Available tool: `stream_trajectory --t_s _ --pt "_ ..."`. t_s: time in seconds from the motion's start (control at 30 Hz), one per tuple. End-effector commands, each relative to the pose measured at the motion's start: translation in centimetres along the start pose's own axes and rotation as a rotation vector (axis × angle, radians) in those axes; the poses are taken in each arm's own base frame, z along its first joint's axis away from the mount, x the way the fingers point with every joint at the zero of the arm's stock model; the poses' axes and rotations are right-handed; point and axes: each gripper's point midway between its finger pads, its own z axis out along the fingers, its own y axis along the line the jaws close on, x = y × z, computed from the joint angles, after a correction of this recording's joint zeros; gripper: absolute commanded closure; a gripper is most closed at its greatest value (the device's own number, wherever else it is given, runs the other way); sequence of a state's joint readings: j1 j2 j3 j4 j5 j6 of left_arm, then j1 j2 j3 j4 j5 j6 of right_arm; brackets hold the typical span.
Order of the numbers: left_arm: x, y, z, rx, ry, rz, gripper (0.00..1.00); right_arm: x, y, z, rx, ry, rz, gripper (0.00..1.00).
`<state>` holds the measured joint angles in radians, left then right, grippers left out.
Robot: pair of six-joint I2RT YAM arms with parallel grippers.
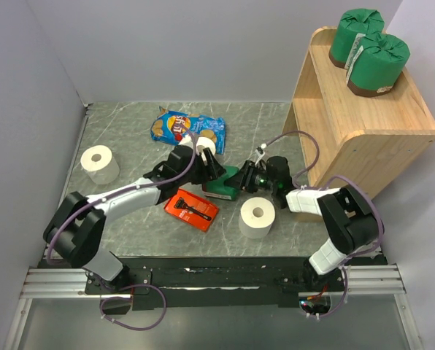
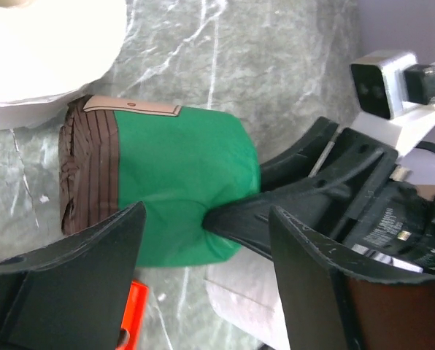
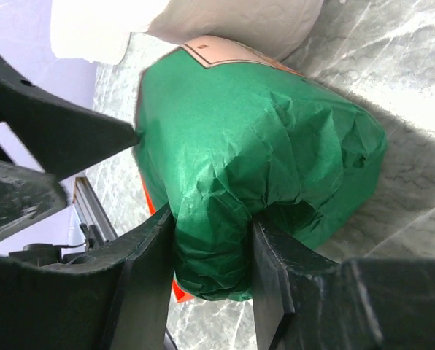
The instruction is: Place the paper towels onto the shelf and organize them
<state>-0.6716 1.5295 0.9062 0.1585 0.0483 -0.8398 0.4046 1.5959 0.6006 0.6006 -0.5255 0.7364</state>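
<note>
A green-wrapped paper towel roll (image 1: pixel 222 187) lies on its side on the table between my two grippers. My right gripper (image 1: pixel 247 179) is shut on its twisted green end, which the right wrist view shows pinched between both fingers (image 3: pixel 214 244). My left gripper (image 1: pixel 214 169) is open just beside the roll; in the left wrist view (image 2: pixel 206 215) the roll (image 2: pixel 177 171) lies past its fingertips, brown band to the left. Two more green rolls (image 1: pixel 357 35) (image 1: pixel 378 64) stand on top of the wooden shelf (image 1: pixel 363 127). Three white rolls (image 1: pixel 99 164) (image 1: pixel 258 216) (image 1: pixel 205 146) sit on the table.
A blue chip bag (image 1: pixel 179 127) lies behind the left gripper, with one white roll against it. A flat red razor box (image 1: pixel 192 209) lies in front of the left arm. The shelf's lower level (image 1: pixel 316 127) opens toward the table. Grey walls close in the left and back.
</note>
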Motion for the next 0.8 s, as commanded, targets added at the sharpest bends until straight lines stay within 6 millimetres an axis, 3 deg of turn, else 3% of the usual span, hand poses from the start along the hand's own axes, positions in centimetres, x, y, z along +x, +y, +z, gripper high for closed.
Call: stream_trajectory --t_s 0.0,0.13,0.17,0.23,0.27,0.4,0.43,0.5,0.57,0.6,0.63,0.77 --pt "-4.3 -4.8 -3.7 0.045 -0.052 0.015 0.25 -1.9 1.5 -1.3 -0.014 -0.054 -0.056 0.76" --pt "-7.5 -7.3 -7.2 0.063 -0.122 0.062 0.22 -3.2 2.4 -2.3 0.022 -0.071 -0.11 0.79" --pt "-9.5 -8.9 -8.3 0.089 -0.161 0.097 0.22 -3.6 3.0 -2.9 0.022 -0.081 -0.129 0.79" --pt "-11.1 -8.5 -9.6 0.009 -0.182 0.135 0.2 -4.2 3.3 -3.5 0.054 -0.081 -0.172 0.79" --pt "-13.4 -10.1 -11.0 0.015 -0.234 0.178 0.2 -4.8 4.0 -4.1 0.056 -0.097 -0.191 0.8" --pt "-16.1 -9.6 -13.4 -0.059 -0.316 0.248 0.17 -6.5 5.2 -6.0 0.117 -0.129 -0.282 0.81" --pt "-16.5 -9.1 -13.7 -0.083 -0.332 0.251 0.16 -7.7 6.1 -6.5 0.122 -0.15 -0.338 0.81" --pt "-16.4 -8.1 -14.6 -0.104 -0.35 0.275 0.15 -7.8 6.7 -7.5 0.147 -0.116 -0.375 0.82" --pt "-15.9 -6.8 -15.1 -0.13 -0.368 0.314 0.15 -9.7 9.0 -8.6 0.145 -0.138 -0.474 0.82" --pt "-15.7 -6.2 -15.2 -0.144 -0.372 0.326 0.14 -9.3 9.3 -9.2 0.165 -0.103 -0.495 0.82" --pt "-15.6 -5.5 -15.4 -0.163 -0.381 0.334 0.14 -10.8 11.4 -10.1 0.153 -0.123 -0.574 0.82" --pt "-14.6 -2.3 -15.8 -0.251 -0.409 0.38 0.13 -14.1 16.0 -14.0 0.22 -0.164 -0.739 0.82"
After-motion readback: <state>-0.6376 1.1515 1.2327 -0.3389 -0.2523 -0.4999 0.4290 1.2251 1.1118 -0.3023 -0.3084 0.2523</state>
